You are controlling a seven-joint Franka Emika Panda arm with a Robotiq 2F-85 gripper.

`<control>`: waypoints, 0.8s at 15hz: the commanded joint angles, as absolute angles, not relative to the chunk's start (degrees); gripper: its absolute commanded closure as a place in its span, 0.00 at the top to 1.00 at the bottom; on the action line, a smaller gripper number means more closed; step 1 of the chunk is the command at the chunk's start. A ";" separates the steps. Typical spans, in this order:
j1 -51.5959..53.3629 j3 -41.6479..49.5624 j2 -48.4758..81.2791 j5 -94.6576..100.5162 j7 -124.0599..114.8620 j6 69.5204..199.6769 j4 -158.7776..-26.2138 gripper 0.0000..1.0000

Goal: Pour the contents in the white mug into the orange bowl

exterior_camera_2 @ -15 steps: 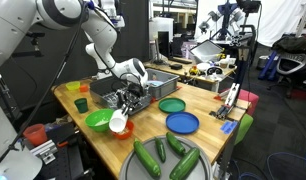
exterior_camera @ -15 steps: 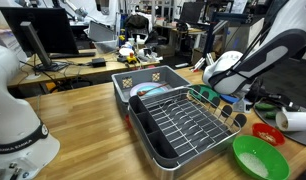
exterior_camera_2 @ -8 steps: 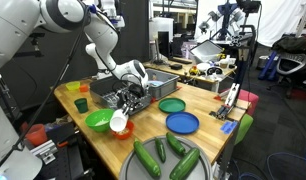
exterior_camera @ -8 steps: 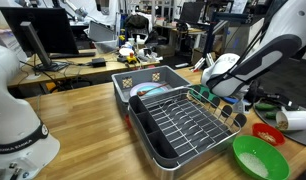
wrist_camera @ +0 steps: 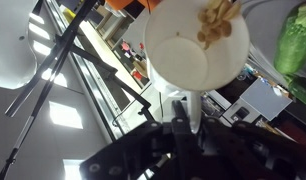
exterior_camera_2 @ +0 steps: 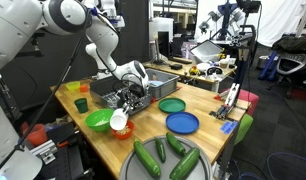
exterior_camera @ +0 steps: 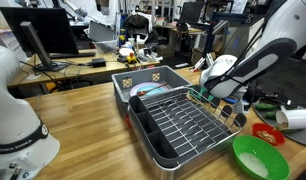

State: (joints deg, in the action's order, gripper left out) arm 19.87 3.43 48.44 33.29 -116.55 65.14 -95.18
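Observation:
My gripper (wrist_camera: 179, 108) is shut on the white mug (wrist_camera: 196, 45), gripping its handle. The mug is tipped on its side with its mouth toward the wrist camera. Pale brown bits (wrist_camera: 218, 20) sit at its rim. In both exterior views the tilted mug (exterior_camera_2: 119, 121) (exterior_camera: 296, 120) hangs just above the orange bowl (exterior_camera_2: 126, 129) (exterior_camera: 268, 132). The orange bowl's edge also shows at the top of the wrist view (wrist_camera: 128, 5).
A larger green bowl (exterior_camera_2: 98, 121) (exterior_camera: 257, 157) sits beside the orange bowl. A silver wire dish rack (exterior_camera: 178, 120) on a grey tray (exterior_camera: 143, 78) stands close behind. A blue plate (exterior_camera_2: 182, 123) and a green plate (exterior_camera_2: 172, 105) lie on the wooden table, and several cucumbers (exterior_camera_2: 158, 155) lie on a round grey tray.

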 commanded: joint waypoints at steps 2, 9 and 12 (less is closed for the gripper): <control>20.51 3.55 50.62 34.21 -118.72 58.92 -92.30 0.02; 20.67 3.53 50.76 34.61 -118.11 57.68 -92.24 0.02; 20.74 3.54 50.84 34.78 -117.94 57.26 -92.21 0.02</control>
State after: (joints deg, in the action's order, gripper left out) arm 20.20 3.44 48.78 33.64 -115.55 63.09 -94.77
